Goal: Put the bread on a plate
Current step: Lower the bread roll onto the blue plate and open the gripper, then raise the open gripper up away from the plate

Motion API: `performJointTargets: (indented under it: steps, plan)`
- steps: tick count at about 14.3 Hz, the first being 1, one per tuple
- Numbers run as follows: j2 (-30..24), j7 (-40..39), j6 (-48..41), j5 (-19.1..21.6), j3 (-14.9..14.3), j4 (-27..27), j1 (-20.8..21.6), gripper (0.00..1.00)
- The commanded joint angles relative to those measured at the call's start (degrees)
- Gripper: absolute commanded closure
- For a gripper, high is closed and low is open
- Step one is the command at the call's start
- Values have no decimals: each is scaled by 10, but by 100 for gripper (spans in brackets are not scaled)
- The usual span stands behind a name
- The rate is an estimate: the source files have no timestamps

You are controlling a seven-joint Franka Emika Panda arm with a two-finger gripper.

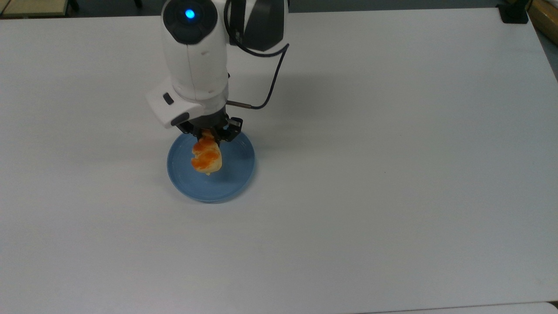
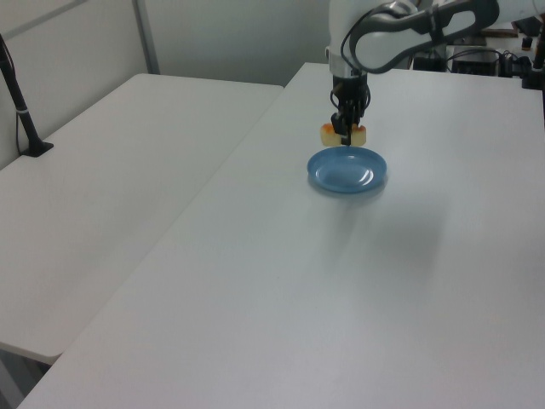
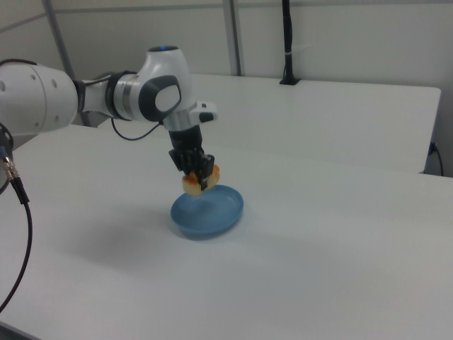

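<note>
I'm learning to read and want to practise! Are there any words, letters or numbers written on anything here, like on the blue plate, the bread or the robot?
None: no words, letters or numbers can be read.
The round light-blue plate is plain.
The pale-yellow bread with orange-brown bumps, held in the black gripper, bears no writing.
The white robot arm has a glowing blue dot, no label.
The white table is bare of signs.
</note>
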Motion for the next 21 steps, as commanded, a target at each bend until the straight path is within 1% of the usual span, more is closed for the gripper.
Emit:
performJointTargets:
  steps: [1,2,3,4,5,7,8,9,12,15,16,19,20,21]
  plan:
    - [18,10,1,-14,4,-6,9,64]
    - [26,19,17,-14,6,-8,9,64]
    - [32,34,32,-17,6,-12,9,61]
    - [38,52,49,-32,7,-16,9,57]
    - [39,56,52,-40,7,-21,8,56]
    - [40,56,52,-42,7,-22,8,46]
    - [45,57,55,-42,7,-22,8,21]
    - [46,59,55,-42,7,-22,7,0]
    - [40,59,48,-41,7,-20,7,0]
    - [15,59,34,-37,7,-17,7,0]
    - [-3,59,5,-35,7,-13,6,0]
    - [-82,53,-67,-32,8,-13,0,0]
    - [-107,42,-84,-22,18,-13,-12,0]
    - [-124,30,-93,-18,37,-13,-29,0]
